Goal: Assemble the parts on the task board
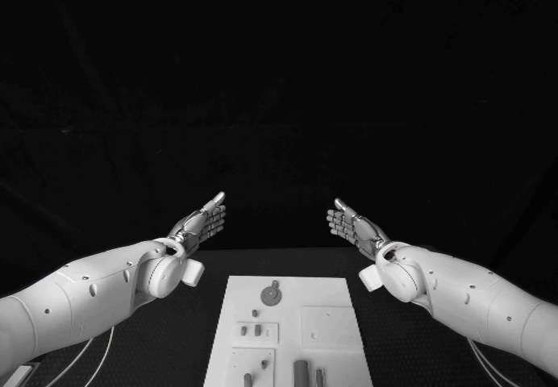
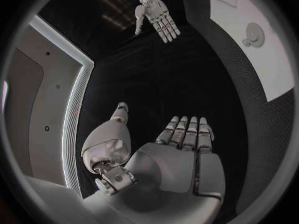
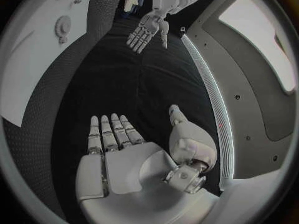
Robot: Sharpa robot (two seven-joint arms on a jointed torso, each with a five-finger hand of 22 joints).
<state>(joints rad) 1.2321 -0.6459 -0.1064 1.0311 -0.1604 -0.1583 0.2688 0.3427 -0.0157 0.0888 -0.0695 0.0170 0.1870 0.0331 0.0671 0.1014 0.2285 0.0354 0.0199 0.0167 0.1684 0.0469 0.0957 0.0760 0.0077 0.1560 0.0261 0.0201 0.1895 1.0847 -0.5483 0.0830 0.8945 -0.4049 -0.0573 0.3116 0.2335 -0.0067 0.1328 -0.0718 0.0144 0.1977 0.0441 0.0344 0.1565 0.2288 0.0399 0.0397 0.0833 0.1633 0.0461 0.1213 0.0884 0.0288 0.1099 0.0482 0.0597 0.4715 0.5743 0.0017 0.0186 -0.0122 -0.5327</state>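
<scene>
The white task board (image 1: 291, 298) lies in the middle of the table, near me. A round grey part (image 1: 271, 295) sits on its far end, and several small grey parts (image 1: 251, 330) lie in its nearer sections. My left hand (image 1: 200, 223) is raised beyond the board's far left corner, fingers straight and close together, holding nothing. My right hand (image 1: 353, 225) mirrors it beyond the far right corner, also flat and empty. The left wrist view shows my own flat palm (image 2: 181, 159), the right hand (image 2: 157, 16) and the board (image 2: 261, 45). The right wrist view shows my palm (image 3: 124, 159), the left hand (image 3: 146, 30) and the board (image 3: 44, 50).
The black table (image 1: 174, 339) lies on both sides of the board. Thin cables (image 1: 99, 355) run along my left arm, and others (image 1: 489, 363) run by my right arm. Beyond the table everything is dark.
</scene>
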